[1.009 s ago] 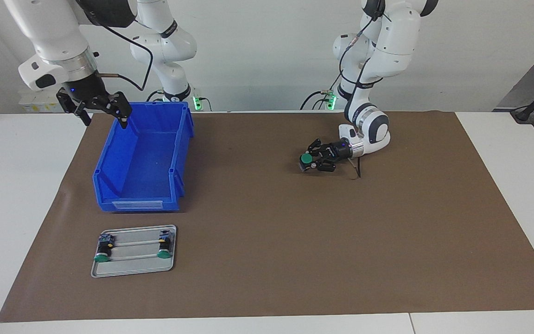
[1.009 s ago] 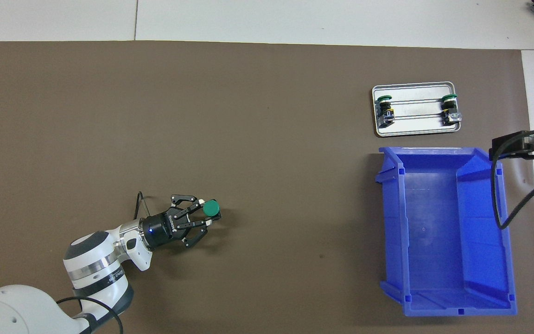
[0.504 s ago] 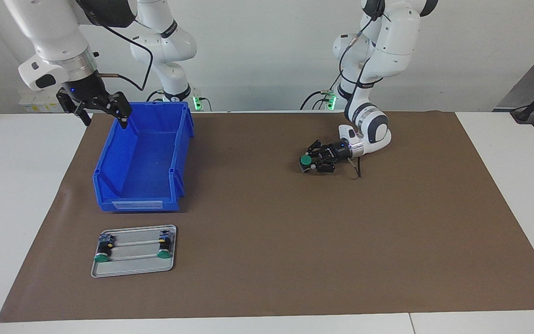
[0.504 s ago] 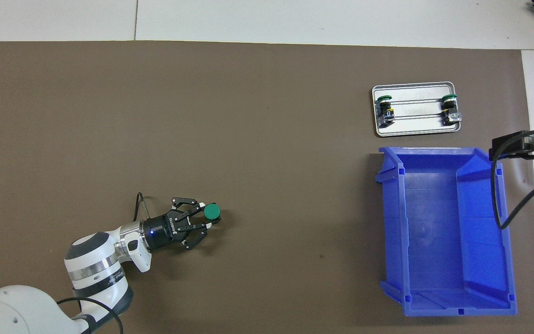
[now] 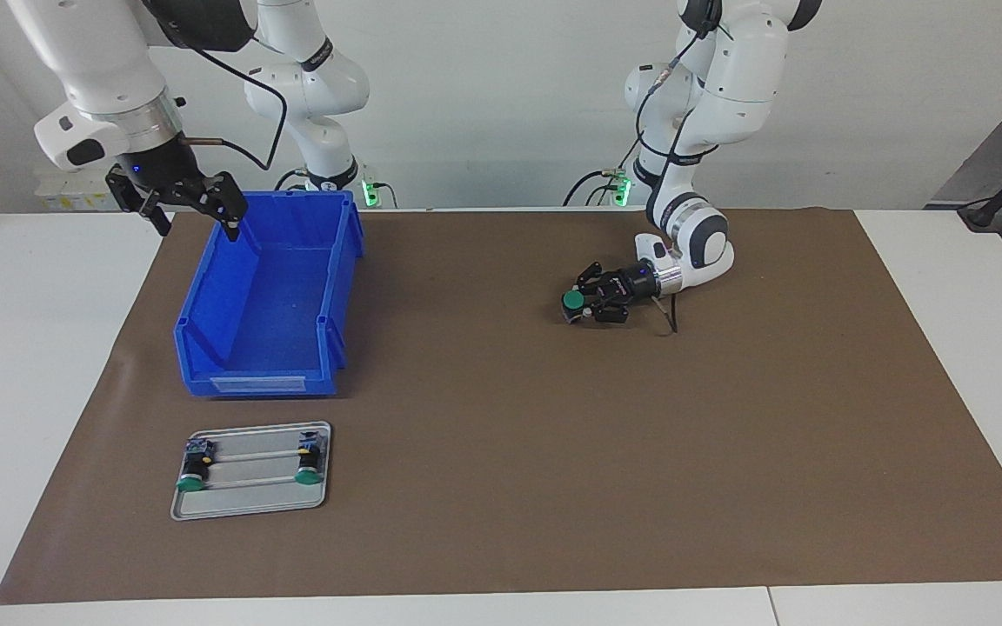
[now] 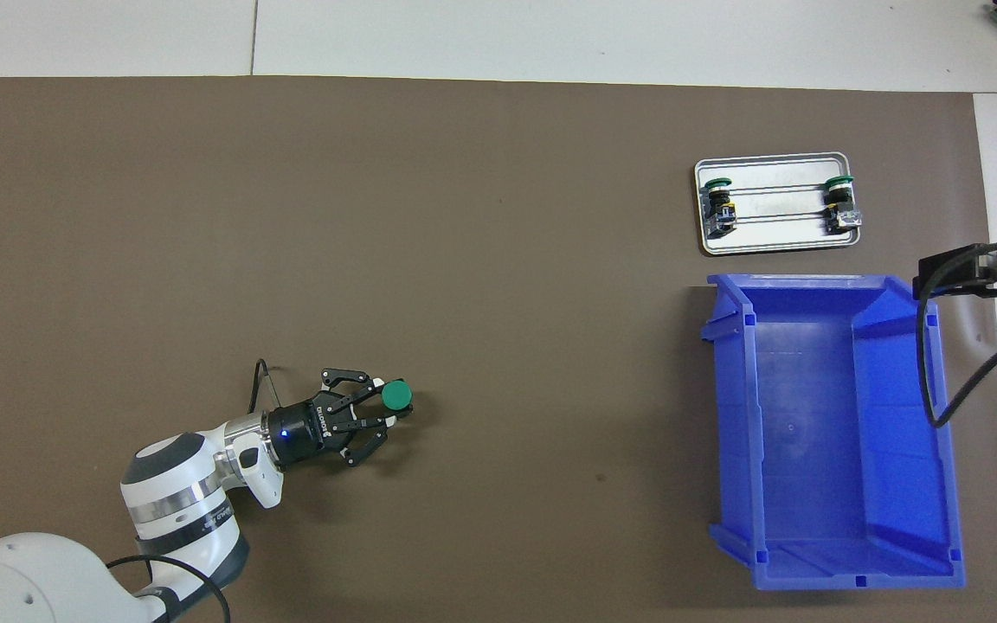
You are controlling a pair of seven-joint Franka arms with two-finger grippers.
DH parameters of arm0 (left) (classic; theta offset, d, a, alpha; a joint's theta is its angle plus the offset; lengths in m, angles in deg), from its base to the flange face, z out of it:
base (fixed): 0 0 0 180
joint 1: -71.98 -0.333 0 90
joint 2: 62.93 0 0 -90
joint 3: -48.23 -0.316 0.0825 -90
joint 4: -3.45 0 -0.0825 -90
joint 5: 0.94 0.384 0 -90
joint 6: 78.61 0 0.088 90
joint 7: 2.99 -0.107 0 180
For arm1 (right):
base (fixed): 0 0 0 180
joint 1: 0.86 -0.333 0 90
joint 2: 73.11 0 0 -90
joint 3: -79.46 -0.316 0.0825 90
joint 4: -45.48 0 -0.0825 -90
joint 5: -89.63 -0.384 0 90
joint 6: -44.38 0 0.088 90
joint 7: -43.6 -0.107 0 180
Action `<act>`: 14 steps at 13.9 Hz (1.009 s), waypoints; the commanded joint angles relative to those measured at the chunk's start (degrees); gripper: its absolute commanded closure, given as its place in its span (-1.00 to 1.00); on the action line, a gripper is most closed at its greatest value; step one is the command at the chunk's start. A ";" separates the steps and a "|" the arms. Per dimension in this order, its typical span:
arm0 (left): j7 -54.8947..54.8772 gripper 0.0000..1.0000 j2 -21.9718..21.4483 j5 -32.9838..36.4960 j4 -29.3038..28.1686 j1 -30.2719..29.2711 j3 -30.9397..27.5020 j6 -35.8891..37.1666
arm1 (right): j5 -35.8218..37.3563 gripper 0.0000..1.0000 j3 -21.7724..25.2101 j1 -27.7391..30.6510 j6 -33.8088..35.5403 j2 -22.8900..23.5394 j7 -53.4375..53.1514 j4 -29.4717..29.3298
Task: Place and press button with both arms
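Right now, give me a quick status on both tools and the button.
Left tool low on the mat, shut on the button. Right tool open, waiting over the blue bin. Nothing in the way.

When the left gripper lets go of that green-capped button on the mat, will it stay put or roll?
The button in the left gripper looks rigid and probably light. Standing cap-up on its narrow body, it may tip easily. On its side, the round cap could let it roll in a curve, though the two spares on the tray lie still.
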 commanded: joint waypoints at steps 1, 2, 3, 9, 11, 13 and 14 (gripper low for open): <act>-16.46 0.78 0.71 -0.14 -2.35 0.21 0.02 -1.37 | -0.42 -1.00 -0.37 0.28 0.49 -0.81 -0.31 0.44; -16.46 0.69 0.71 -0.14 -2.53 0.21 0.02 -1.37 | -0.42 -1.00 -0.37 0.28 0.49 -0.81 -0.31 0.44; -16.38 0.66 0.71 -0.14 -2.62 0.04 0.02 -1.37 | -0.42 -1.00 -0.37 0.28 0.49 -0.81 -0.31 0.35; -16.55 0.49 0.62 4.33 -3.32 -2.86 -0.06 -1.98 | -0.42 -1.00 -0.37 0.28 0.49 -0.81 -0.31 0.44; -16.55 0.42 0.62 4.43 -3.41 -2.86 -0.06 -2.51 | -0.42 -1.00 -0.37 0.28 0.49 -0.81 -0.31 0.35; -16.55 0.38 0.71 4.43 -3.50 -2.86 -0.06 -2.68 | -0.42 -1.00 -0.37 0.28 0.49 -0.81 -0.31 0.44; -16.46 0.36 0.71 4.43 -3.50 -2.78 -0.06 -2.68 | -0.42 -1.00 -0.37 0.28 0.49 -0.81 -0.31 0.44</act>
